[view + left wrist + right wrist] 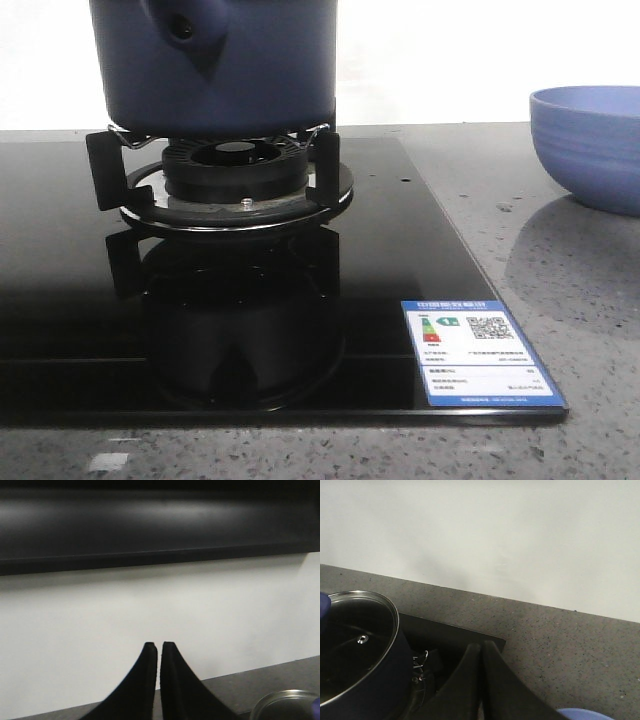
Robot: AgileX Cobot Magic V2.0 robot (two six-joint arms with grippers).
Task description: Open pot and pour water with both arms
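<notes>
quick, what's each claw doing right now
left claw: closed, holding nothing
right claw: closed, holding nothing

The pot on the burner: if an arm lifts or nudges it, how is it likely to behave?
The pot looks rigid and probably fairly heavy, more so if it holds water. It sits raised on the burner's narrow supports, so a sideways push might slide or tip it. Its matte sides offer no obvious grip besides the handle mount.

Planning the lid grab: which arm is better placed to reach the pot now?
Probably right. Its shut pincer looks down at the pot and its glass lid close beside it. The left pincer, also shut, faces mostly wall, with only a lid edge showing.
</notes>
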